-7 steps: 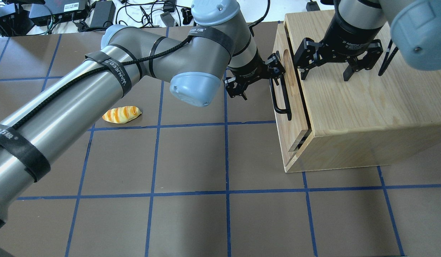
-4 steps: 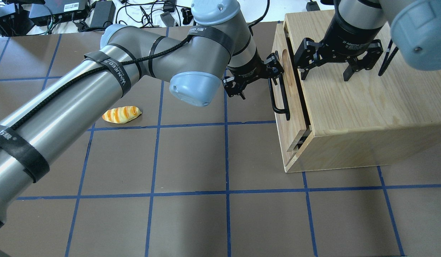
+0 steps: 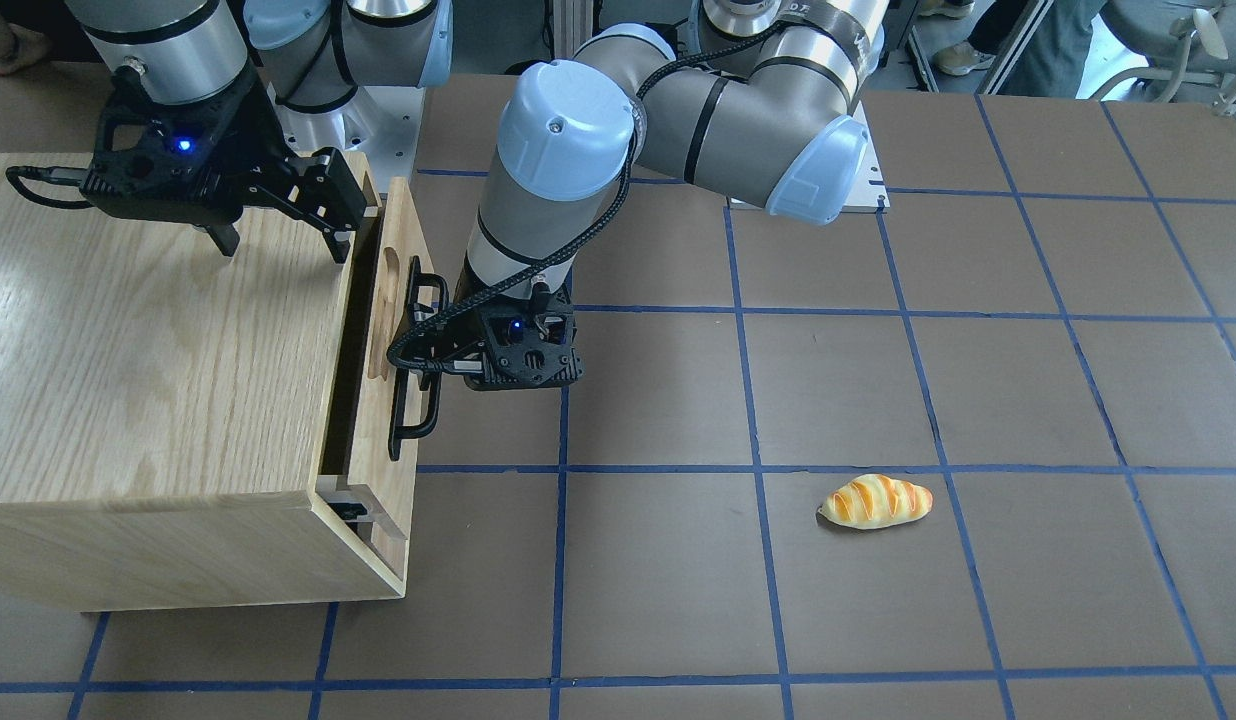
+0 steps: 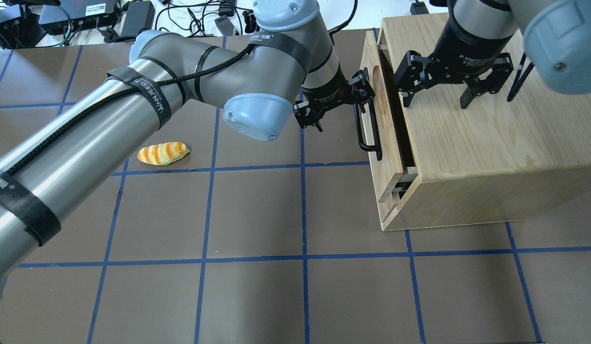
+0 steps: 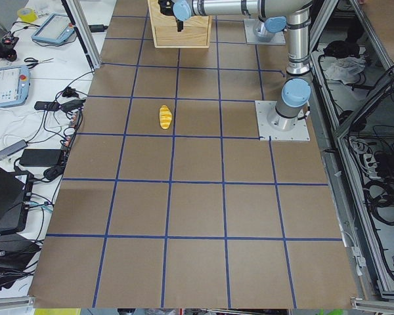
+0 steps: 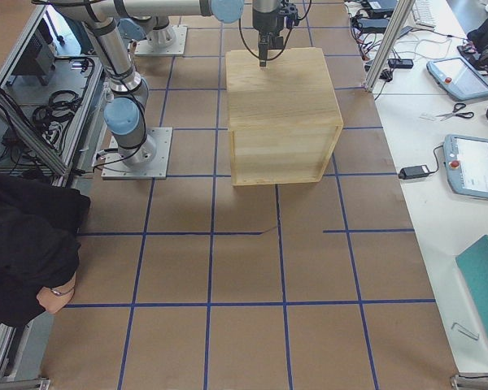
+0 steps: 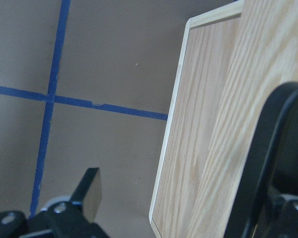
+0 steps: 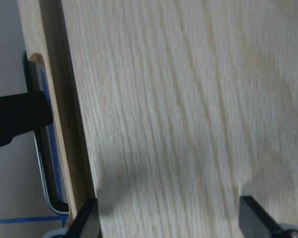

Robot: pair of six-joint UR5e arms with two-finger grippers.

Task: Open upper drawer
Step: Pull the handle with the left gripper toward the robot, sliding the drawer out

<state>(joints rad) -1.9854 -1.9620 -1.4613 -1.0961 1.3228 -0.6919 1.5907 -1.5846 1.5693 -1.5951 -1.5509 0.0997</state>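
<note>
Showing the opening stroke partly done: the upper drawer (image 4: 385,157) stands a short way out of the cabinet (image 4: 491,143), at the end facing the robot's left, with a dark gap between its front panel and the outer box and a slide rail exposed at the near corner. Most of its travel is judged to be left. The drawer front is a flat light oak panel with an oblong finger notch and a long black bar handle (image 4: 367,129); the lower front panel beneath sits flush. The left gripper (image 4: 341,102) is spread, one finger at the middle of the handle and apparently hooked behind the bar, the other free above the worktop (image 4: 276,215). The right gripper (image 4: 435,98) is likewise spread, tips down on or just above the cabinet top, probably bracing it; contact cannot be confirmed. A toy bread loaf (image 4: 162,154) lies well apart.
</note>
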